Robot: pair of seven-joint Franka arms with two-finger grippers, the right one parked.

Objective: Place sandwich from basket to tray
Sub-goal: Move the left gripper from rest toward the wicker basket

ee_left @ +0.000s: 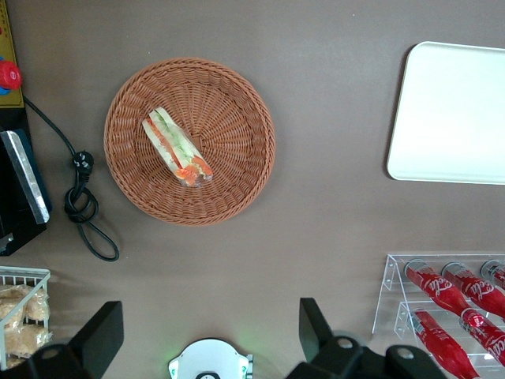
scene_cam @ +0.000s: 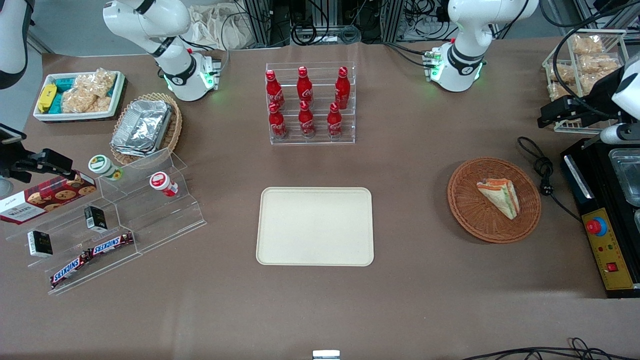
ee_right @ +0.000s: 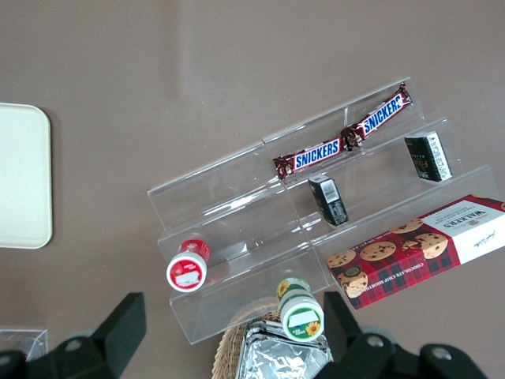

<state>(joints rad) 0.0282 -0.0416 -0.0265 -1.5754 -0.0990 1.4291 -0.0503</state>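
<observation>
1 sandwich (ee_left: 177,148) waits in the basket (ee_left: 237,95); the claw (ee_left: 207,335), spread wide and empty above the table, must descend to grasp it.

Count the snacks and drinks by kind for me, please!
Cola bottles: 6
Snickers bars: 2
Sandwich, in the basket: 1
Cookie box: 1
Total: 10
The tray holds 0. The gripper, open, hangs above the table.

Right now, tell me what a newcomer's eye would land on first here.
First the six red cola bottles on a clear rack, farther from the front camera than the bare cream tray. Then the sandwich in the round basket, toward the working arm's end; the gripper hangs open above the table nearby.
</observation>
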